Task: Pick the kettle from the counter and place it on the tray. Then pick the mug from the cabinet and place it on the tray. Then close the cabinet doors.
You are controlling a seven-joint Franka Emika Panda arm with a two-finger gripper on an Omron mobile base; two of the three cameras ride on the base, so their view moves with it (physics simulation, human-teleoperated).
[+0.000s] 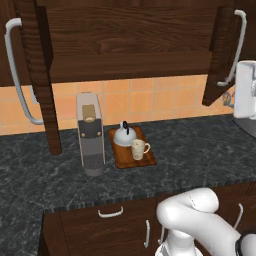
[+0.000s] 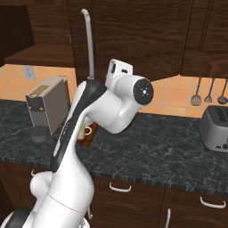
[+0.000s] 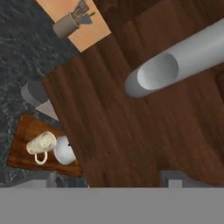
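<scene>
As we are looking from the left, the kettle point(image 1: 123, 135) and mug point(image 1: 139, 148) are sitting on the tray point(image 1: 120, 157). From the right, both doors point(image 2: 84, 40) are standing open. In the hand view, our gripper point(image 3: 109, 177) is spreading wide and empty by a door's handle point(image 3: 175, 65); next we are pushing it shut.

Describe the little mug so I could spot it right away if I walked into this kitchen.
Look along the dark speckled counter to the tall grey coffee machine; just right of it lies a reddish-brown wooden tray. The mug stands on the tray's front right part, beside the kettle. It is cream with a side handle, smaller than the domed silvery kettle with its black handle.
</scene>
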